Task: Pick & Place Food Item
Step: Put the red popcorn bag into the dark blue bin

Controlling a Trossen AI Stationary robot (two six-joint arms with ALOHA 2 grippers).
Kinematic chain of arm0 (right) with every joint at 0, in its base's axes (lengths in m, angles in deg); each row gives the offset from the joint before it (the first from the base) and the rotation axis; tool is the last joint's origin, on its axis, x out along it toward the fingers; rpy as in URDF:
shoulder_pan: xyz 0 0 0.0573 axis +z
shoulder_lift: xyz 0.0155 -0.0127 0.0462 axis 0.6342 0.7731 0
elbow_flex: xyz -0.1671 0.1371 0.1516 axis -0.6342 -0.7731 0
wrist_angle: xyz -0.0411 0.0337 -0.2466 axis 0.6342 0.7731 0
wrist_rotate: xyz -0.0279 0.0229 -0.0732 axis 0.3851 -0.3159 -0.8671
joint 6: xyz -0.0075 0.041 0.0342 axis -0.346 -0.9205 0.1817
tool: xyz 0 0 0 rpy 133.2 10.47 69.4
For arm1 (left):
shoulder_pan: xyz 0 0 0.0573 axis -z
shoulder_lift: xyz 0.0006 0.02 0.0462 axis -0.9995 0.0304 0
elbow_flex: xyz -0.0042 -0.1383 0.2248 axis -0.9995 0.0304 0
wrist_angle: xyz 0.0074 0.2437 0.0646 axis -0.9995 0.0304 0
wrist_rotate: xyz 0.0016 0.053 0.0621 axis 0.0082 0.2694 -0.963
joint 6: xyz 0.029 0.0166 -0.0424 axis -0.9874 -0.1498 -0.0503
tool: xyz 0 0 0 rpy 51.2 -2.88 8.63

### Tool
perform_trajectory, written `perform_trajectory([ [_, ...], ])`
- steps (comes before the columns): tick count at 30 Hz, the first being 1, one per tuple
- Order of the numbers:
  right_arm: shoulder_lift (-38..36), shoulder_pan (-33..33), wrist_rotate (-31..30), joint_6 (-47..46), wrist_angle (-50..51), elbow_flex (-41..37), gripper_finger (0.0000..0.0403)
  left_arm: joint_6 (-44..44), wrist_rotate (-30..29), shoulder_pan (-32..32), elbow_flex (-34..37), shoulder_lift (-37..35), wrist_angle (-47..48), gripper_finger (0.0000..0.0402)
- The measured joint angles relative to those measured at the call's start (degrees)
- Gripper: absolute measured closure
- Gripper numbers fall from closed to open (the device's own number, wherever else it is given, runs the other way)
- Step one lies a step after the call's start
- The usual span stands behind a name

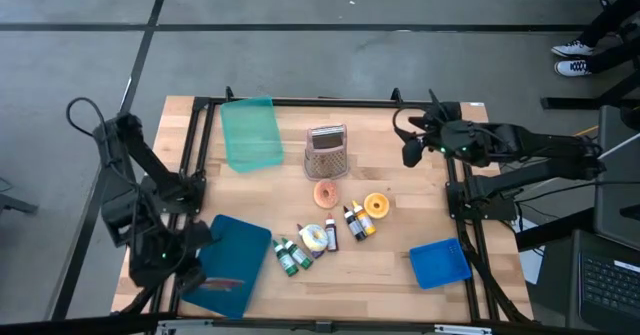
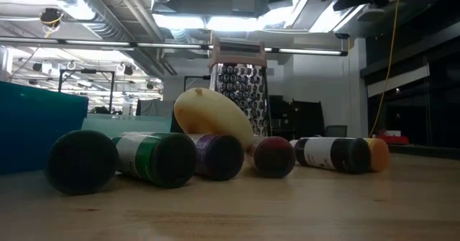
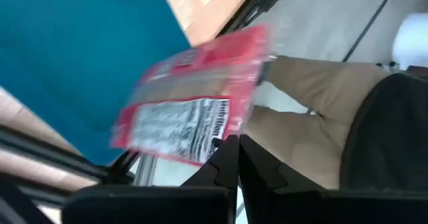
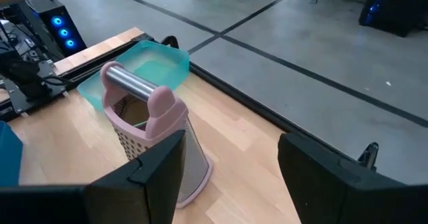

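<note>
I hold the packet in the left gripper, fingers pressed together on its near edge. The packet is a flat red food pouch with a printed label. It hangs over the dark blue tray at the table's front left corner; in the high view it shows as a pale strip on the tray's near end. Its long axis runs roughly across the gripper, not along the fingers. I judge the placing target to be this tray, directly under the packet, so the coming move is mainly a descent. The green tray lies at the back left, well apart. The right gripper waits spread near the back right, beside the grater, far from the packet.
</note>
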Motion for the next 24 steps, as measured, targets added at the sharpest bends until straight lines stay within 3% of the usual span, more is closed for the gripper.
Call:
perform_trajectory([
  [10, 2.95, 0.02, 0.67, 0.00, -3.77, 0.00, 0.0167, 6.81, -0.75, 5.42, 0.00, 4.88, 1.18, 0.0400],
  [24, 3.40, 0.02, 1.57, 0.00, -4.10, 0.00, 0.0167, 6.68, -3.62, 3.32, 0.00, 6.46, -1.88, 0.0400],
])
